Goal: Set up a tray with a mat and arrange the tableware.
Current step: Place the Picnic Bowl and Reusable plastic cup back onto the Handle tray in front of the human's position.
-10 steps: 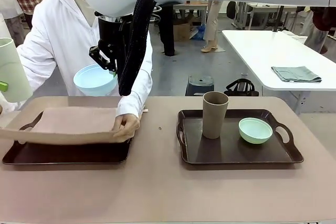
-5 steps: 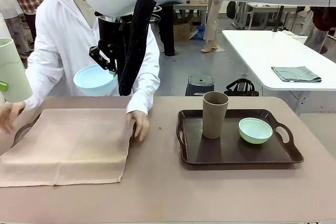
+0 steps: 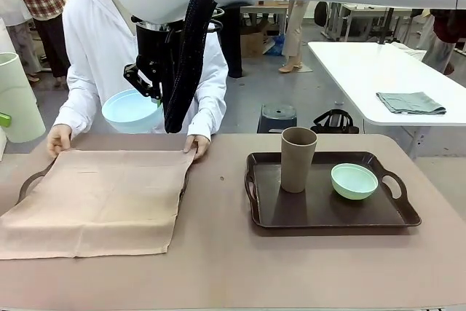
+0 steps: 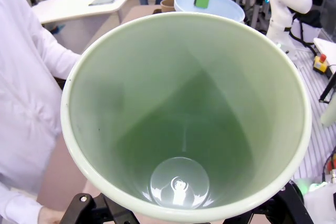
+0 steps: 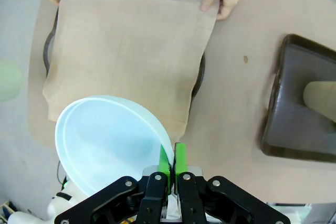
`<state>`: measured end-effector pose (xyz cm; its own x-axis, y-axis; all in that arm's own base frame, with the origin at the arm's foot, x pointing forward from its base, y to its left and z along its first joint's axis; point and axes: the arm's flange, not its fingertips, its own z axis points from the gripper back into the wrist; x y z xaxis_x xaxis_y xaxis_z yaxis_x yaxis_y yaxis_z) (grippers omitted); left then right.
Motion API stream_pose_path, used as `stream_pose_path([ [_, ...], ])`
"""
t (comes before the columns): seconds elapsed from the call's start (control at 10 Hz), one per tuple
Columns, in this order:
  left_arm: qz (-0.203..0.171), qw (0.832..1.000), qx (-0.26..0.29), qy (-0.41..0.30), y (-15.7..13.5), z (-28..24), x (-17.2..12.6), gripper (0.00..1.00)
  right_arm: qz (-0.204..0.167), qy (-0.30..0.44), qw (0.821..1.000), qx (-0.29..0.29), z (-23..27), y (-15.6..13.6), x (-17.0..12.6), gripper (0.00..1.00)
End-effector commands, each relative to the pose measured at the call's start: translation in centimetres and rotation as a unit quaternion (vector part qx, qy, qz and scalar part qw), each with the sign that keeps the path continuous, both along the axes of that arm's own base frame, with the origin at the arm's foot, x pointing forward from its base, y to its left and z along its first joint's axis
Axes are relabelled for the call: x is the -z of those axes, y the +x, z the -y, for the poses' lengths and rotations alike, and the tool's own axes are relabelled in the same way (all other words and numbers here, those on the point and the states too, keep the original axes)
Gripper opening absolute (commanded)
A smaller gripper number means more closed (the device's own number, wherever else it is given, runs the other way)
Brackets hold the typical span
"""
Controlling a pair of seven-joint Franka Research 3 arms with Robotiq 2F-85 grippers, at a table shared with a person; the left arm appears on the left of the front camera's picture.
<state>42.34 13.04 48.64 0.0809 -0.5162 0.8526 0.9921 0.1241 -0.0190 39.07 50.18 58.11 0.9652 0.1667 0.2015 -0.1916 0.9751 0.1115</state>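
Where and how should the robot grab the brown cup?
Around its upper wall, coming from the robot's own side, I'd guess. The brown cup stands upright, has no handle and widens upward, so it shouldn't slip; the pale green bowl sits to its right.

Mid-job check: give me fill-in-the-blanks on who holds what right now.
The blue bowl is pinched at its ____ by the right gripper.
The green cup is gripped by the robot's ____ arm.
The person's hands hold the mat's ____ corners.
The brown cup and green bowl stand on the ____ tray.
Missing words: rim; left; far; right.
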Motion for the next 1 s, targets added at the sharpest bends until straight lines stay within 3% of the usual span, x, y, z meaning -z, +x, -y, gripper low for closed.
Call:
stream_pose_path([
  [0.0,0.010,1.000,0.003,0.001,-0.04,-0.01,-0.30,0.00,0.010,-0.002,1.000,-0.003,-0.06,0.07,0.03,0.00],
  [0.8,0.010,1.000,0.003,0.001,-0.04,-0.01,-0.30,0.00,0.010,-0.002,1.000,-0.003,-0.06,0.07,0.03,0.00],
  [0.9,0.000,1.000,0.000,0.000,0.00,0.00,0.00,0.83,0.000,0.000,1.000,0.000,0.00,0.00,0.00,0.04],
])
